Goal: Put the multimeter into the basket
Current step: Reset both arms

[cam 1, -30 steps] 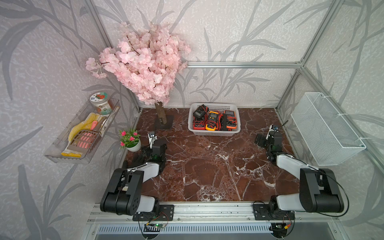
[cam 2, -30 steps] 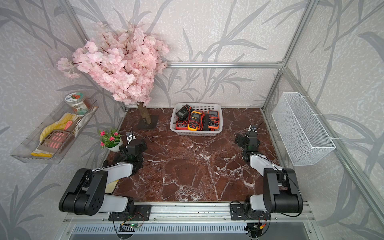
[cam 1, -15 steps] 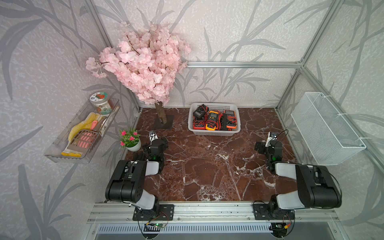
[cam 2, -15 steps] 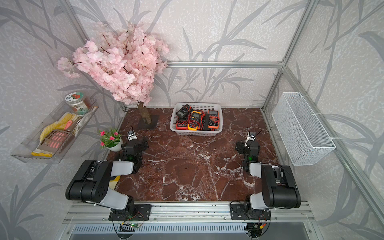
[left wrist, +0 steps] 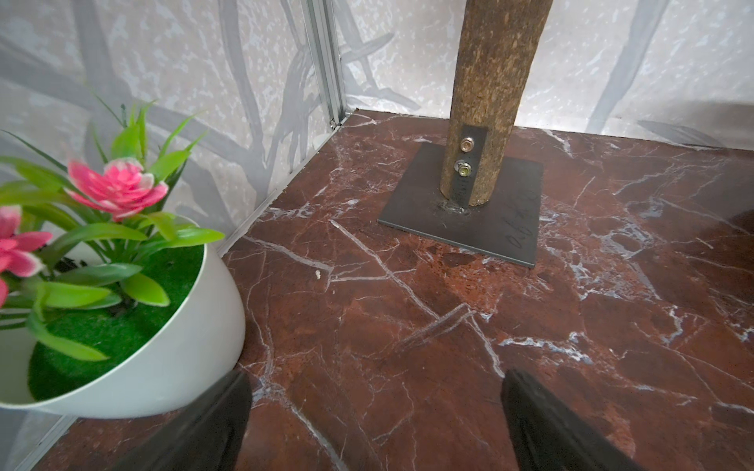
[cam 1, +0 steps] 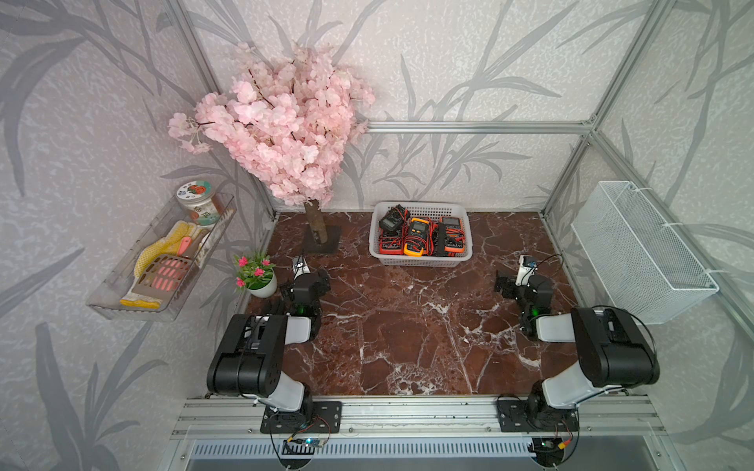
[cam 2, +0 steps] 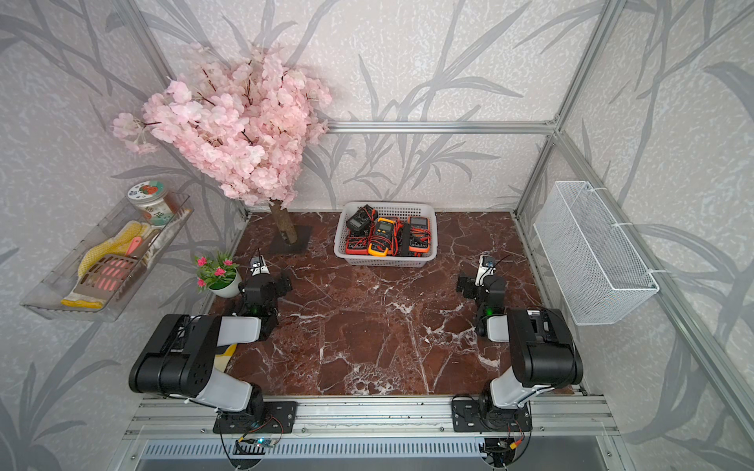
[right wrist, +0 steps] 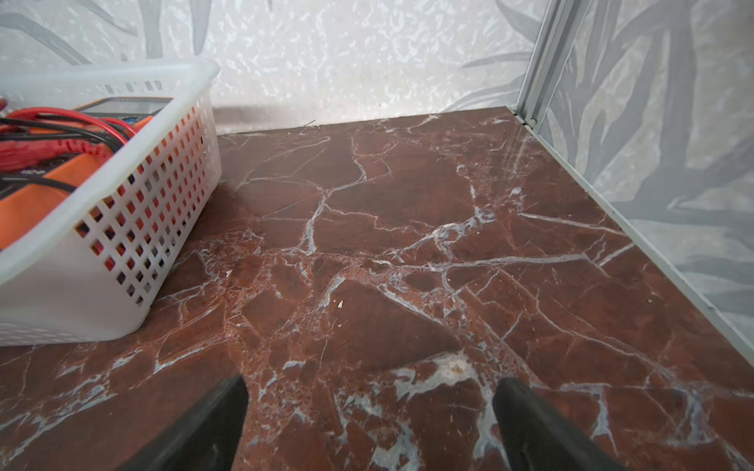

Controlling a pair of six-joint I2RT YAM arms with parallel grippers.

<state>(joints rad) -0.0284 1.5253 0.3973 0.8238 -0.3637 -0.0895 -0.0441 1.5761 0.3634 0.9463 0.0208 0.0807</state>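
Table top (cam 1: 408, 326): dark red-brown marble with white veins.
Basket (cam 1: 420, 261), twelve o'clock: white, with a grid of small holes.
Multimeters (cam 1: 416, 240) in it: black at ten o'clock, yellow-orange in the middle, orange at three, red at eight; red and black leads.
Walls (cam 1: 489, 61): pale grey with a darker grey leaf print.
Tree (cam 1: 281, 130), eleven o'clock: pink blossom, brown trunk.
Pot (cam 1: 263, 290), nine o'clock: white; pink flowers, green leaves.
Mesh bin (cam 1: 636, 253), three o'clock: white.

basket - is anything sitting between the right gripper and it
Nothing visible does. In the right wrist view, only marble tabletop lies between the open, empty right gripper and the basket. The multimeters lie inside the basket.
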